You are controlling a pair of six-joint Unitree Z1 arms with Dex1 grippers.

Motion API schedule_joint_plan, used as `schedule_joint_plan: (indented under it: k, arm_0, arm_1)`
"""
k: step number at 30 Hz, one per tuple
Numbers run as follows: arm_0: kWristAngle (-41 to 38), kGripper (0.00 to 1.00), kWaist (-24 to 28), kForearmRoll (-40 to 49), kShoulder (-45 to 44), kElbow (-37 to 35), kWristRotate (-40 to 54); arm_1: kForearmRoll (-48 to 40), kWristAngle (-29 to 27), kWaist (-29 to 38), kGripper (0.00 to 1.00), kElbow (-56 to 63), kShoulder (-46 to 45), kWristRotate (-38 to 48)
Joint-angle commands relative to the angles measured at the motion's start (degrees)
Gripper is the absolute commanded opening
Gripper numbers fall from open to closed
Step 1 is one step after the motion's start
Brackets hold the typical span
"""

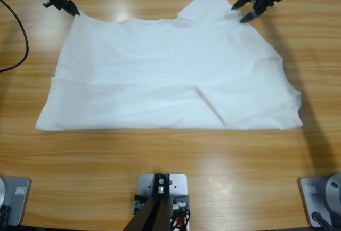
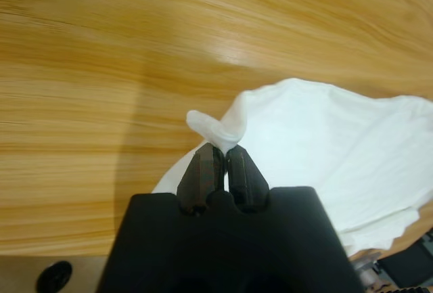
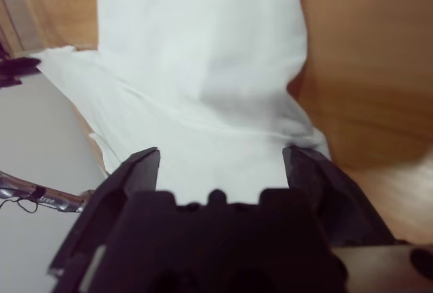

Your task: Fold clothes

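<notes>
Table: long wooden top point(image 1: 170, 161), pale grain, fills most of the high view; grey floor strip along the upper edge.
Left gripper: point(image 1: 74, 11) upper left of the high view, jaws pressed together on a corner of the shirt; in the left wrist view point(image 2: 222, 154) a small twist of white cloth pokes out past the closed tips.
Right gripper: point(image 1: 241, 13) upper right of the high view, jaws spread wide, at the shirt's far right corner; cannot tell if they touch it. In the right wrist view point(image 3: 220, 161) white cloth lies between the parted jaws.
Shirt: point(image 1: 170, 81) white, spread wide across the middle of the table, from upper left down to a straight near edge. A peak of cloth rises at upper centre right, just beside the right gripper. Diagonal crease at lower centre right; a fold line runs across the left part.
Cable: black point(image 1: 18, 28), looping over the table at the left edge, apart from the shirt.
</notes>
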Motion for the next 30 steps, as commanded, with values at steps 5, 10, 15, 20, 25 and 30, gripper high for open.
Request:
schedule_joint_plan:
  k: [5, 10, 15, 20, 25, 30]
  arm_0:
    - [0.8, 0.0, -0.3, 6.5, 3.5, -2.6, 0.9]
    - [0.8, 0.0, -0.4, 6.9, 3.5, -3.1, 1.0]
    - [0.8, 0.0, -0.4, 7.2, 3.5, -3.7, 1.1]
    - [0.8, 0.0, -0.2, 7.3, 3.6, -4.2, 1.3]
    - [0.7, 0.0, -0.2, 7.3, 4.2, -6.0, 1.3]
    - [0.7, 0.0, -0.4, 7.3, 4.4, -6.2, 1.3]
  arm_1:
    - [-8.9, 3.8, -0.6, 0.829, -34.8, -7.9, 14.3]
    - [-12.0, 6.7, -1.2, 0.83, -35.1, -4.2, 12.2]
    - [-18.8, 8.0, -1.6, 0.83, -35.2, -0.1, 12.8]
    - [-21.0, 8.2, -3.9, 0.83, -35.2, 3.2, 13.0]
    - [-23.2, 9.7, -4.8, 0.83, -35.2, 5.4, 13.2]
    - [-24.1, 10.5, -2.5, 0.83, -35.3, 6.9, 13.4]
